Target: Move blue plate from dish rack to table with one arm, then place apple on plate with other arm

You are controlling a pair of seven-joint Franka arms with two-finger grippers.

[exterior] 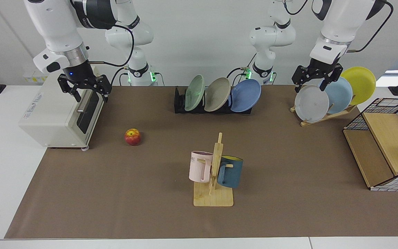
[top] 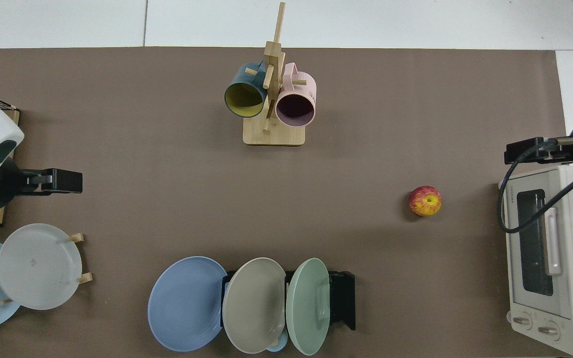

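The blue plate (exterior: 246, 95) is not yet moved: it leans in the dish rack (exterior: 180, 102) at the end nearest the left arm, beside a beige plate (exterior: 217, 94) and a green plate (exterior: 195, 92). The apple (exterior: 133, 137) lies on the brown mat of the table (exterior: 116, 193), near the toaster oven (exterior: 60, 116) and well apart from the rack.

The left gripper (exterior: 316, 79) hangs above the wooden plate stand (exterior: 327, 116), in front of the grey plate (exterior: 311, 103) and the pale blue plate (exterior: 338, 94); its fingers are spread and hold nothing. The right gripper (exterior: 85, 88) hovers over the toaster oven, also released and empty.

I think the first step is to take the blue plate, and the left arm is the nearer one for this. You should bring the gripper to the upper rim of the plate, on the free outer side, so the fingers do not touch the beige plate behind it. Close on the rim only, then lift the plate along its lean until it is out of the slot. Take care not to confuse it with the paler plate on the stand. Let the right arm wait for the apple.
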